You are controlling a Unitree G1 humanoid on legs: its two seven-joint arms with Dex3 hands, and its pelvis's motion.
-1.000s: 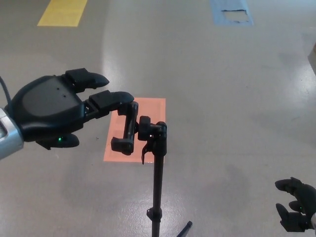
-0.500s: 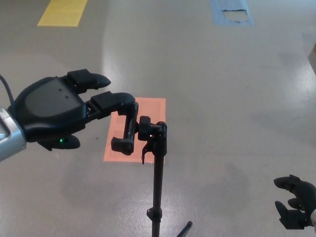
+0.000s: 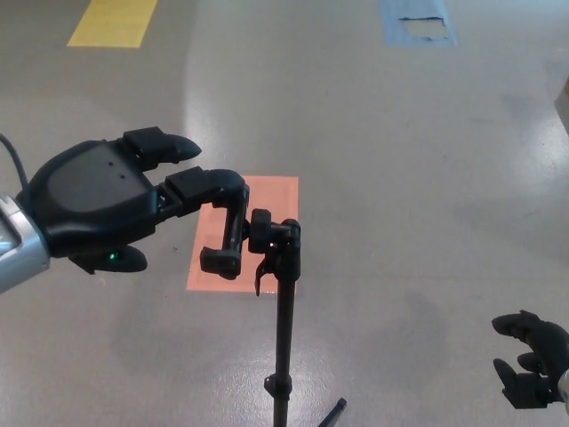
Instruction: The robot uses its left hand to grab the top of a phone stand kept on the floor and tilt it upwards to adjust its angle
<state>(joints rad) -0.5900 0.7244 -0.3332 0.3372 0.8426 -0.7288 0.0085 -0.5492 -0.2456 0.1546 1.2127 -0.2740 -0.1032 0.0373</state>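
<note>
Left hand: we see our black left hand (image 3: 93, 206) reaching in from the left, palm down, fingers spread apart and holding nothing; the tip of its lower finger (image 3: 209, 184) touches the top end of the clamp.
Phone stand: the black metal phone stand with a slim upright pole (image 3: 284, 334) stands on the floor at lower centre, its pole running out of the bottom edge of the view.
Clamp: the black phone clamp bracket (image 3: 229, 231) sits at the head of the pole, on its left side, tilted so its top leans slightly to the right.
Right hand: our black right hand (image 3: 531, 372) shows only at the lower right corner, well apart from the stand, fingers loosely curled and apart, holding nothing.
Floor: the glossy grey concrete floor (image 3: 400, 178) carries an orange rectangle of tape (image 3: 267, 191) behind the clamp, a yellow marking (image 3: 111, 22) at upper left and a blue marking (image 3: 418, 22) at upper right.
</note>
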